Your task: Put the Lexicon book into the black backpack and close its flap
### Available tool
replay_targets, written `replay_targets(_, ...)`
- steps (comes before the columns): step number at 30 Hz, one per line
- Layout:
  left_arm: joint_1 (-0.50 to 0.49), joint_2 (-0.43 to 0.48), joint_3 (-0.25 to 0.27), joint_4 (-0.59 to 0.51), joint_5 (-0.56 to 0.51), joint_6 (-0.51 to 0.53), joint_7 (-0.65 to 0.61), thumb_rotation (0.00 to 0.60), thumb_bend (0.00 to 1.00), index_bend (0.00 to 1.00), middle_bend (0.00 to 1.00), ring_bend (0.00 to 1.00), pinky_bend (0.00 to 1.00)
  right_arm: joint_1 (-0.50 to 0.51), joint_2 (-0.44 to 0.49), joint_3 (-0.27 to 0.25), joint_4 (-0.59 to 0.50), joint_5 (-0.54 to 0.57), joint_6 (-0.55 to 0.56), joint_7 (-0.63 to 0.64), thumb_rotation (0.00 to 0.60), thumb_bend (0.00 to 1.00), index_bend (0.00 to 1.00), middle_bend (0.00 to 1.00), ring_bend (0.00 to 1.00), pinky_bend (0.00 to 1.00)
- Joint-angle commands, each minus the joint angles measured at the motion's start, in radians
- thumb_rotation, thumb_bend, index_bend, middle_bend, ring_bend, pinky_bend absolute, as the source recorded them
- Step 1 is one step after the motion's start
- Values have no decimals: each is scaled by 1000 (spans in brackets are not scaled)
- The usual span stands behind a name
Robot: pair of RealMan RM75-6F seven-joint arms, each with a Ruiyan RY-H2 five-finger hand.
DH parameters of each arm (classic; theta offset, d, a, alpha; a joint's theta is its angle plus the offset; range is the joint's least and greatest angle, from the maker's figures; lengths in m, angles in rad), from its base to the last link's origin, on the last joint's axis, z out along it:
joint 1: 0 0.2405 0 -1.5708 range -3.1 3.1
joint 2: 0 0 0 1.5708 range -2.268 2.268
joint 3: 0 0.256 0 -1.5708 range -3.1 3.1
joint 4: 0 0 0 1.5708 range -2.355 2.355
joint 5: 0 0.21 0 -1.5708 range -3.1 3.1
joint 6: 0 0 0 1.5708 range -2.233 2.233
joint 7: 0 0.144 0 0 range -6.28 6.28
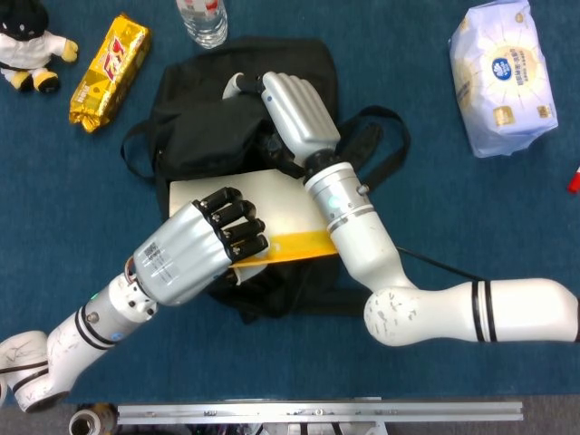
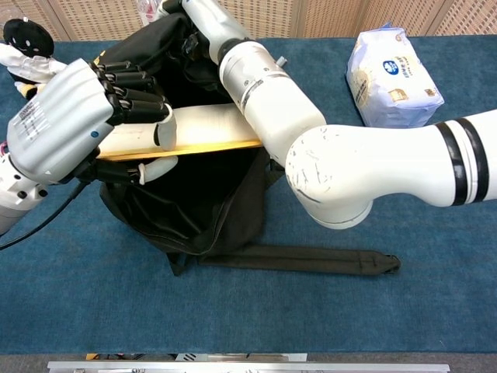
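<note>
Head view first: the left hand (image 1: 204,249) has its dark fingers curled over the near edge of the Lexicon book (image 1: 272,217), thumb tucked beneath, so the book is gripped. The book, pale cover with a yellow band along its near edge, lies across the mouth of the black backpack (image 1: 204,118), slightly tilted, its right end running under the right forearm. The right hand (image 1: 294,109) rests on the upper part of the backpack with its fingers laid together and bent onto the black fabric; whether it actually grips the flap I cannot tell. On the blue bench (image 1: 471,217): a gold snack packet (image 1: 109,72) at upper left, a plush toy (image 1: 27,45) in the corner, a water bottle (image 1: 204,20) just above the backpack, and a white tissue pack (image 1: 503,77) well apart at right.

Chest view now: the left hand (image 2: 85,128) grips the book (image 2: 210,128) close to level over the open, dark interior of the backpack (image 2: 186,202). The right hand (image 2: 182,9) is up at the bag's top rim, mostly cut off. A backpack strap (image 2: 311,260) trails along the bench toward the right.
</note>
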Motion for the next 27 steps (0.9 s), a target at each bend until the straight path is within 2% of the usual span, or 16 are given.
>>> replay_targets(1, -3, -4, 5, -3, -1, -5, 5, 600, 318, 701, 632, 469, 438, 1, -2, 3, 1, 3, 0, 3, 600, 1000, 587, 595, 626, 891)
replay_targets(8, -12, -34, 23, 5, -8, -26, 2, 600, 317, 702, 632, 469, 437, -1, -2, 3, -5, 7, 0, 7, 600, 1000, 587, 594, 626, 891)
replay_targets(12, -17, -44, 14, 30, -31, -31, -1, 600, 317, 701, 632, 469, 438, -8, 6, -4, -20, 7, 0, 5, 600, 1000, 587, 593, 626, 891)
replay_targets(17, -5, -27, -4, 54, -80, -13, -16, 600, 317, 702, 632, 469, 437, -19, 28, -9, -44, 6, 1, 1, 600, 1000, 587, 593, 626, 891)
replay_targets(27, 28, 11, -4, 85, -126, 26, -23, 600, 318, 701, 632, 469, 437, -32, 50, -18, -61, 10, -6, 5, 600, 1000, 587, 592, 626, 891)
